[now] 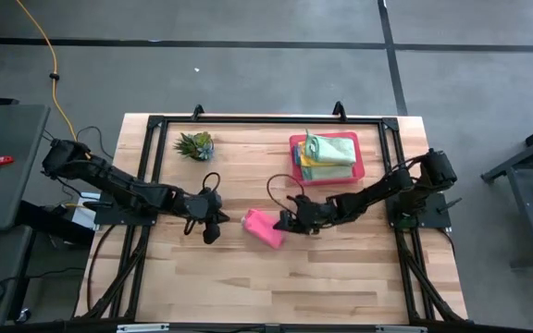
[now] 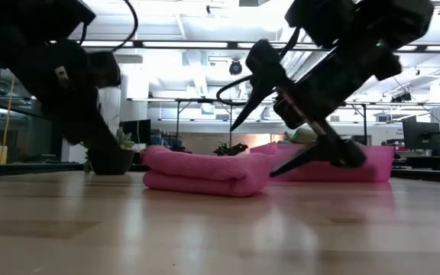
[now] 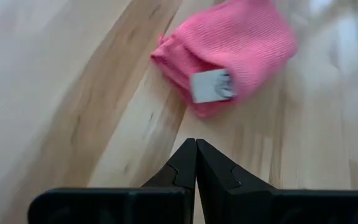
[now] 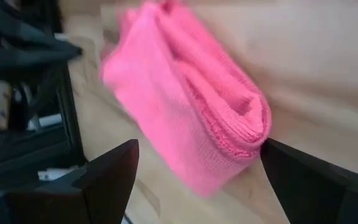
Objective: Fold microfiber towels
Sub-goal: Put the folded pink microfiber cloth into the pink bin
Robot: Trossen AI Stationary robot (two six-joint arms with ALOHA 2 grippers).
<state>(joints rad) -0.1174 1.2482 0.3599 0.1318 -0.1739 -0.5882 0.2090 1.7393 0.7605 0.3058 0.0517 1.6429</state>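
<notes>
Folded pink towel [image 1: 264,228] on the table [image 1: 248,277], between the two grippers.

The right gripper [image 1: 285,222] sits just beside the towel's right end, jaws spread wide and gripping nothing; its wrist view shows the towel's folded edge ahead, between the two fingers [image 4: 107,180]. The left gripper [image 1: 213,231] waits near the towel's left side, jaws pressed together, empty. The other towels [image 1: 327,153] lie stacked in the pink tray [image 1: 296,157] behind, well apart from both grippers.
</notes>
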